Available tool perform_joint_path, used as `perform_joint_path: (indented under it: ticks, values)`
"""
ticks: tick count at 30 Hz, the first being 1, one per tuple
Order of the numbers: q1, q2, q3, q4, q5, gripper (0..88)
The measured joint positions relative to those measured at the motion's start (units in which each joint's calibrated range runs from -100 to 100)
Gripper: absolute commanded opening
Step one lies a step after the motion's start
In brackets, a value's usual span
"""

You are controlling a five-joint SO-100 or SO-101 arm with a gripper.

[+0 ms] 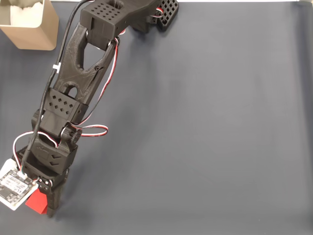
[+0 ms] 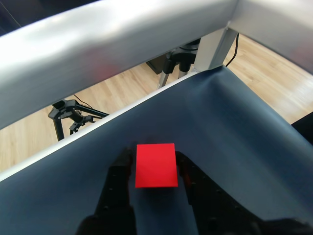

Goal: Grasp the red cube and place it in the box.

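No text can be read: the white label (image 1: 13, 190) just beside the gripper (image 1: 45, 208) in the fixed view carries print too small to decipher.

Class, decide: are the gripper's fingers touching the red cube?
Unclear. In the wrist view, the fingers are close beside both sides of the red cube, with a thin gap visible on at least the left side.

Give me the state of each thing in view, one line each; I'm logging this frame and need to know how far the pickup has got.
red cube: on the dark mat, between the two fingers, not lifted as far as the pictures tell.
gripper: lowered around the cube; fingers close beside its sides, contact unclear.
box: upright at the mat's far corner in the fixed view, open-topped, no cube visible inside.
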Motion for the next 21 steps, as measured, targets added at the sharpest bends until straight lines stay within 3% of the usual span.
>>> perform_joint_path:
  ticks: [21]
  values:
    - [0.00,-3.99,5.88,0.00,1.03,23.4]
